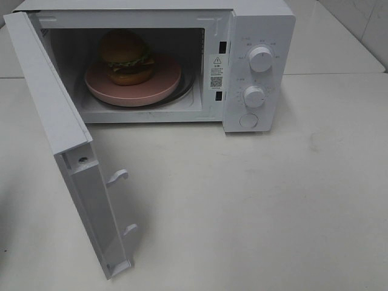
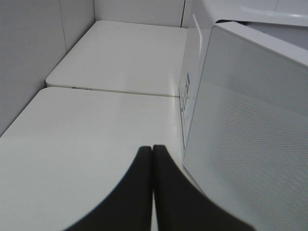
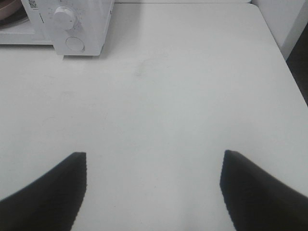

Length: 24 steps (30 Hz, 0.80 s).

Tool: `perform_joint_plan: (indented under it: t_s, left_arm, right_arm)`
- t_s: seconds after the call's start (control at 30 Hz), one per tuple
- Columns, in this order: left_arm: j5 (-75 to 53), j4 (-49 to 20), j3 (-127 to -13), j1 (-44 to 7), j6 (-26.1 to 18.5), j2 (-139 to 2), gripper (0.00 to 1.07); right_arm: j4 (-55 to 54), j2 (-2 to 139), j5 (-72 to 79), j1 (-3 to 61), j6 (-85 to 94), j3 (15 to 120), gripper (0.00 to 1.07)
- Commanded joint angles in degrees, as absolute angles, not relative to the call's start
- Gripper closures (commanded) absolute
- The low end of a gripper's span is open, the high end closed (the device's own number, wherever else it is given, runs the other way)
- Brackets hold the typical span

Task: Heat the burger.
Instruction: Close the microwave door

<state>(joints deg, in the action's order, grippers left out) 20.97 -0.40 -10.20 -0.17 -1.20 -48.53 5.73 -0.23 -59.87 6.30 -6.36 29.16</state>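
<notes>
Sitting deep inside the open microwave [image 1: 260,27], the burger [image 1: 126,57] rests upright on a round pink plate [image 1: 159,85], near the middle of the cavity, with its domed bun uppermost and the lettuce frill showing beneath it. The plate fills most of the cavity floor. The microwave door [image 1: 56,115] hangs swung wide out on the left of the exterior view, its inner edge facing the camera with two latch hooks [image 1: 119,176] jutting from it. On the control panel at the right, an upper knob [image 1: 260,59] and a lower knob [image 1: 254,96] sit above a round button [image 1: 248,120]. The left gripper [image 2: 152,150] has its two dark fingers pressed together with nothing between them, poised over the white table [image 1: 273,206] just beside the perforated outer face of the door. The right gripper [image 3: 154,156] has its fingers spread wide apart and empty above bare tabletop, well apart from the microwave, whose knob panel shows at the far corner of its wrist view.
</notes>
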Motion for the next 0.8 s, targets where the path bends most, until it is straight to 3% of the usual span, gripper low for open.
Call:
perform_joint_plan:
  t_s: [0.03,0.1,0.13,0.2,0.3,0.5,0.63,0.8]
  left_arm:
    - [24.92,3.32,-10.03,0.11,-0.69,-51.62,1.07]
    - [28.02,7.96,-10.03,0.11,1.03,-55.58,1.07]
    - [28.02,7.96,-10.03,0.11,1.03,-55.58,1.07]
    - [31.51,10.89,-10.08,0.11,5.39,-59.19,1.07]
    - [32.89,12.09,-10.08,0.11,6.82,-60.33,1.07]
    - [42.11,22.75,-11.12,-0.52,12.61,-67.49,1.07]
    - [42.4,22.52,-12.26,-3.44,12.15,-69.84,1.07]
    - [43.54,19.31,-13.81,-9.51,8.54,-74.48,1.07]
  right_arm:
    - [5.73,-1.78,-59.47,6.07,-5.84,29.05,0.32]
    - [5.73,-1.78,-59.47,6.07,-5.84,29.05,0.32]
    - [5.73,-1.78,-59.47,6.07,-5.84,29.05,0.32]
    - [5.73,-1.78,-59.47,6.07,-5.96,29.05,0.32]
    - [5.73,-1.78,-59.47,6.07,-5.96,29.05,0.32]
    - [5.73,-1.78,-59.47,6.07,-5.96,29.05,0.32]
    - [5.73,-1.78,-59.47,6.07,-5.96,29.05,0.32]
    - [5.73,-1.78,-59.47,6.07,-5.96,29.05,0.32]
